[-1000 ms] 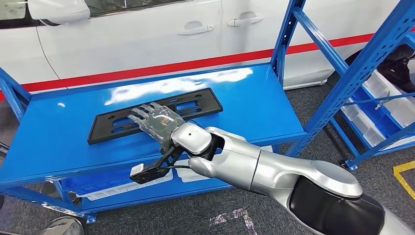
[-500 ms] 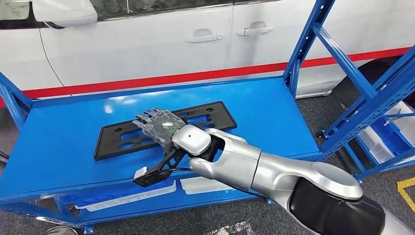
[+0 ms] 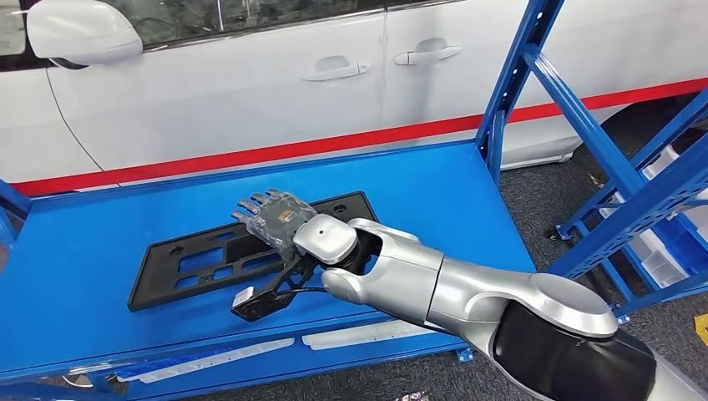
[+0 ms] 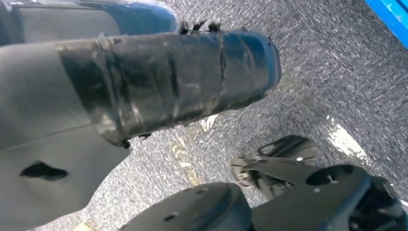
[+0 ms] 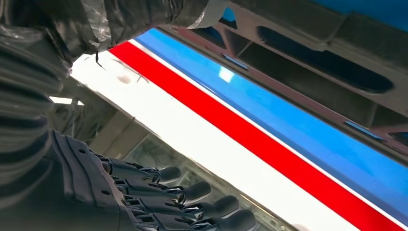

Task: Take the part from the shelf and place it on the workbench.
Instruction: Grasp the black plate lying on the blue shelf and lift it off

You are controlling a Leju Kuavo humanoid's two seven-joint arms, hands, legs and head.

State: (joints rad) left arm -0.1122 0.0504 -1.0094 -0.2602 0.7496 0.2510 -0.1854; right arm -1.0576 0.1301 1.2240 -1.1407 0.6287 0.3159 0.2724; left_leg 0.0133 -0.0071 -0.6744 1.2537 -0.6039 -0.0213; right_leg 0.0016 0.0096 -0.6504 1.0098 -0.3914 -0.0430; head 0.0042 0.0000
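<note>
On the blue workbench [image 3: 434, 188], beside the white car [image 3: 250, 83], the black plate-holder part [image 3: 209, 259] is laid flat. The right hand [image 3: 275, 219] is raised above it, fingers spread. The hand is still coming down to take hold of the part.

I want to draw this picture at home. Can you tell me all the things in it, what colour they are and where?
Part: one, black, flat plate with cut-outs, lying on the workbench.
Workbench: one, bright blue top, in front of the car.
Car: one, white with a red stripe low on its side, behind the workbench.
Shelf rack: one, blue posts and braces, at the right, with pale bins low down.
Floor: dark grey carpet.
Right hand: one, dark fingers spread, above the part's right half; whether it touches the part cannot be told.
Right arm: one, silver, reaching over the workbench.
</note>
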